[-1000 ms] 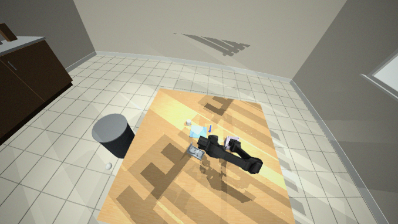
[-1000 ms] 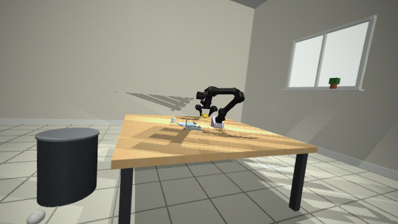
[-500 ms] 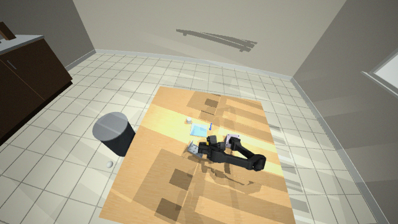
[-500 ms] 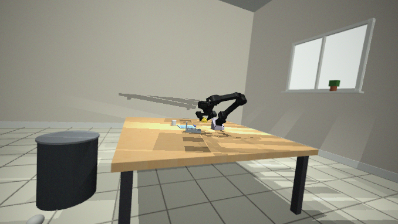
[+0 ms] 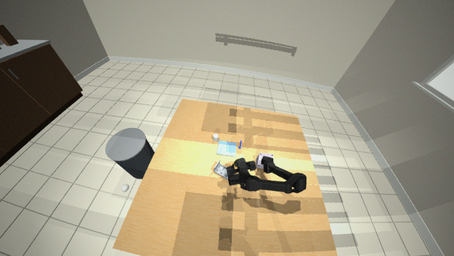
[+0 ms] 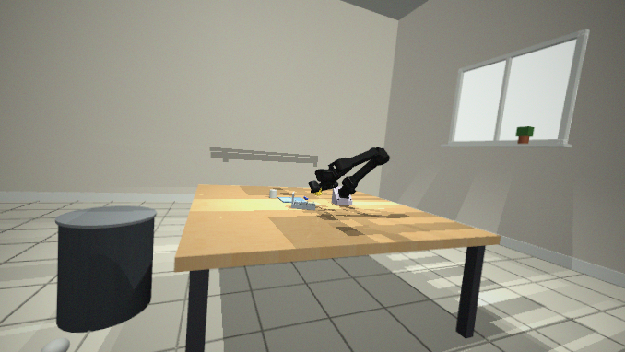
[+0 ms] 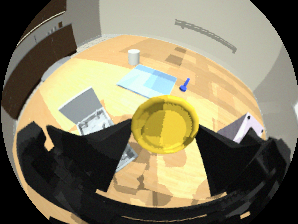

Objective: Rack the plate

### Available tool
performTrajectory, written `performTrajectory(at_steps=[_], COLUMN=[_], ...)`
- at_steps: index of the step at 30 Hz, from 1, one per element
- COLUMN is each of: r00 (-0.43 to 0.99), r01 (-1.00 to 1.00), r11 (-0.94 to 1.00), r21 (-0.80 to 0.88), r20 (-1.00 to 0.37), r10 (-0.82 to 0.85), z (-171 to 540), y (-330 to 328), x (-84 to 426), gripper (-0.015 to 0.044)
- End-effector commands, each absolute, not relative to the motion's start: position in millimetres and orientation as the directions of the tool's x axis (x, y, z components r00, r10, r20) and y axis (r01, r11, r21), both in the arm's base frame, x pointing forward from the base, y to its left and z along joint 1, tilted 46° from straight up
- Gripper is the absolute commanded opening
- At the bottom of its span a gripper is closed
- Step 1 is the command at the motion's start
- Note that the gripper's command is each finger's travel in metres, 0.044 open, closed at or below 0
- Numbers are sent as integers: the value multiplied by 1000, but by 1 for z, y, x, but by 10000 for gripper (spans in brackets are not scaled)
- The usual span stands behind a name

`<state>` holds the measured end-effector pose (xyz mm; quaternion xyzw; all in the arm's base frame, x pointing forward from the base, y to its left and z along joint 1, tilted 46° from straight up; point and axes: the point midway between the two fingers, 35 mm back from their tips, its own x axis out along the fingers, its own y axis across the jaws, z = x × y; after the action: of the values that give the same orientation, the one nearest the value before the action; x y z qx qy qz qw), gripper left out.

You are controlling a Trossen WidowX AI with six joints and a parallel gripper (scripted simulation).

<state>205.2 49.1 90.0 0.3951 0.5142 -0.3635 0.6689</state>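
Observation:
The round yellow plate (image 6: 318,193) (image 7: 165,131) is held by its opposite edges between the two black fingers of my gripper (image 7: 164,125), which is shut on it. The plate is in the air above the table, tilted in the exterior view, and hidden by the arm in the top view. The grey dish rack (image 5: 221,170) (image 6: 303,205) (image 7: 98,121) stands on the table, with a taller panel at one end. In the wrist view it lies left of the plate and beyond the left finger, which covers part of it. The plate is above and clear of the rack.
A light blue flat square (image 5: 226,148) (image 7: 148,81) lies behind the rack. A white cup (image 5: 215,137) (image 6: 273,193) (image 7: 133,57) stands behind it. A small blue object (image 5: 240,145) (image 7: 184,85) lies beside the square. The pale arm base (image 6: 342,198) is at the right.

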Motion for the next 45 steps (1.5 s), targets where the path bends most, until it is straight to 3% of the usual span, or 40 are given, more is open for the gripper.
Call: performTrajectory(at_steps=[1,19,45], r00=[277,590,912], r01=[868,702,383], r11=[456,613,684], r21=[194,363,621], r20=[-953,-778,-370], r10=[-122,-215,-174], z=[89,94,122], y=[50,67,93], x=[208,217,206], gripper=[0,0,0])
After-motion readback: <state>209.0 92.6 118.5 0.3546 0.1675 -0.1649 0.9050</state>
